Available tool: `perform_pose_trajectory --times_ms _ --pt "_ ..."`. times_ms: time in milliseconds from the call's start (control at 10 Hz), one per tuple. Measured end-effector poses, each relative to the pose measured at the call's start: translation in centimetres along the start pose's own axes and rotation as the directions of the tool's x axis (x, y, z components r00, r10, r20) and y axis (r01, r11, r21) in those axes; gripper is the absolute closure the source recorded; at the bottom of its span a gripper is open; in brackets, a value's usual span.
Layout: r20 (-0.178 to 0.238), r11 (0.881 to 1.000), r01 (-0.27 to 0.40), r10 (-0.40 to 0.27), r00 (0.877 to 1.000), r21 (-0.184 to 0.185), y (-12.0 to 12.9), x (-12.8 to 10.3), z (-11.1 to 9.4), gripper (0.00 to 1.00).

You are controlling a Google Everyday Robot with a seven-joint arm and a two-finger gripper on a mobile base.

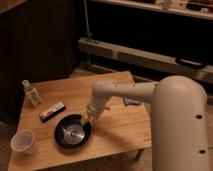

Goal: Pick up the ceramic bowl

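Note:
The ceramic bowl (71, 134) is wide, shallow, glossy black with a greyish shiny centre. It sits on the wooden table (120, 122) near the front left. My gripper (86, 120) hangs from the white arm (125, 92) and reaches down to the bowl's right rim. Its tips are at the rim.
A small white cup (23, 141) stands at the table's front left corner. A flat snack bar (52, 111) lies behind the bowl. A small bottle (31, 92) stands at the far left. A blue item (132, 101) lies behind the arm. Dark shelving stands behind the table.

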Motion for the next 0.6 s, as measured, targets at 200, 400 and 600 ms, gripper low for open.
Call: perform_pose_trajectory --times_ms 200,400,600 --pt "-0.008 1.0 0.005 -0.005 1.0 -0.011 0.2 0.29 0.36 0.55" --pt "-0.015 1.0 0.012 -0.013 1.0 -0.023 0.38 0.51 0.51 0.81" --pt "-0.019 0.999 0.019 -0.019 1.0 -0.029 0.64 0.56 0.46 0.96"
